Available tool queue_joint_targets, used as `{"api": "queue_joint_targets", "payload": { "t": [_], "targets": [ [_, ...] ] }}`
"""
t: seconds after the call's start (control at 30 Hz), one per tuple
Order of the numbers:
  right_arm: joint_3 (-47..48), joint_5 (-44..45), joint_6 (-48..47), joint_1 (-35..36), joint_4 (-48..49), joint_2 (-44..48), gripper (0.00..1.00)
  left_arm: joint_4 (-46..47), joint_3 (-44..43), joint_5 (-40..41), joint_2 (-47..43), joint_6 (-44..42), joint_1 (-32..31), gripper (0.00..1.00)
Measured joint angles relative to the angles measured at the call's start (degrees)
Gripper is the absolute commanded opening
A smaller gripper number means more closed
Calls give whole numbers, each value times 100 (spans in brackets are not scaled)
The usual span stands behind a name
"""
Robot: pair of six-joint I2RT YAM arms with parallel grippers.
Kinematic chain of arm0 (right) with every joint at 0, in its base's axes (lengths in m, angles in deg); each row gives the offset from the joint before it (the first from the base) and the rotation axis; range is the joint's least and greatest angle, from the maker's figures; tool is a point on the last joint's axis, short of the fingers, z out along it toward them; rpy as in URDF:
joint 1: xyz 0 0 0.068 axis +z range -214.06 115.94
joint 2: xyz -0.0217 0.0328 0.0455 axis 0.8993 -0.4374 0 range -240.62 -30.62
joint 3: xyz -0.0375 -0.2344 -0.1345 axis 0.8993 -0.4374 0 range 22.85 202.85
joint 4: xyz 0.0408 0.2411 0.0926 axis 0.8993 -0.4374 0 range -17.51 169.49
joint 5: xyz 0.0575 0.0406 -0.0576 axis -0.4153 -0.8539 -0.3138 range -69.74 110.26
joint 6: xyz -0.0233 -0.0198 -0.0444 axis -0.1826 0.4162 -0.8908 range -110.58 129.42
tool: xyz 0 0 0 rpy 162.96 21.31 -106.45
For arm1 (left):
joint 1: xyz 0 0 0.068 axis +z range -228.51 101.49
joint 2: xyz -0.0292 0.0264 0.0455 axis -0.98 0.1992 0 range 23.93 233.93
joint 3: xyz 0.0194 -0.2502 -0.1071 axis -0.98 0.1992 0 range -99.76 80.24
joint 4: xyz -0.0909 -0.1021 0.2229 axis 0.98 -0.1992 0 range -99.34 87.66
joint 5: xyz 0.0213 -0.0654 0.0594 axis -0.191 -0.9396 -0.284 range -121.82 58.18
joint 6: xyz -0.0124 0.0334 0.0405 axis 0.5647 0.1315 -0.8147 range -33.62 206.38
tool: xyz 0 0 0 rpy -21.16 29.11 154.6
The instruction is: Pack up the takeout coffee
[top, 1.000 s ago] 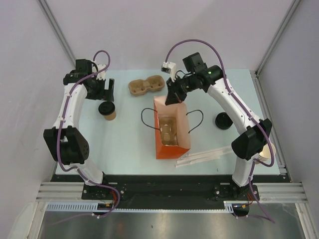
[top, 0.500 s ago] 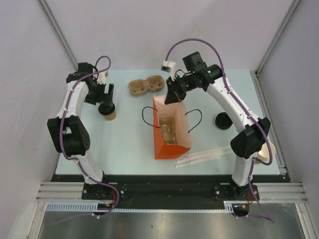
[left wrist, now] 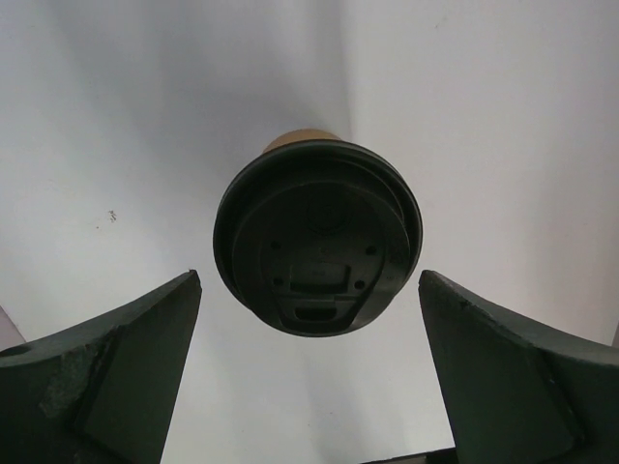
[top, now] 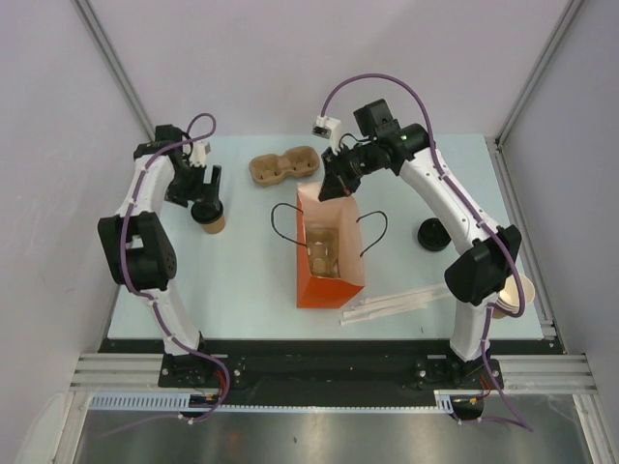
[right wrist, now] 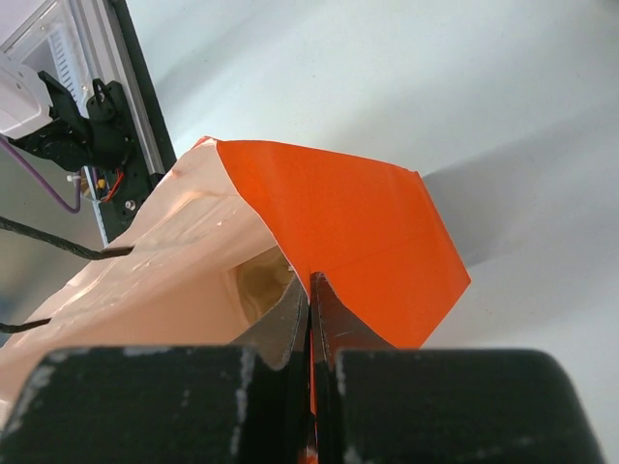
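My left claw [left wrist: 308, 278] is fully open and empty, with the takeout coffee [top: 209, 217] centred before it at the upper left of the tabletop [top: 242, 280], so I should close gently below the lid [left wrist: 317, 237], while my right claw [right wrist: 309, 295] pinches the rim of the orange bag [top: 329, 266].

The takeout coffee [top: 210, 217] is a small tan-brown paper cup closed with a round black lid [left wrist: 317, 237] that has a small sip opening. It stands upright on the table [top: 251, 280], far left side.
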Motion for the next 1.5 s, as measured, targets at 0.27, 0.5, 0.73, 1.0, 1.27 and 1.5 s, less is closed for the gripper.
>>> {"api": "queue_joint_targets", "payload": {
  "t": [0.27,0.5,0.73,1.0,1.27,1.5],
  "targets": [
    [74,-2,-2,0,-2,-66,0,20,-275,-146,262,7,164,99],
    [83,-2,-2,0,-2,-74,0,-9,-337,-302,332,7,238,99],
    [83,-2,-2,7,0,-74,0,-9,-337,-442,332,7,247,99],
    [118,-35,-2,22,-4,-105,0,-70,-341,-553,332,-2,247,99],
    [160,-59,0,26,0,-181,0,-59,-337,-555,332,2,247,99],
    [160,-61,0,31,0,-181,0,-57,-326,-553,332,0,247,99]
  ]
}}
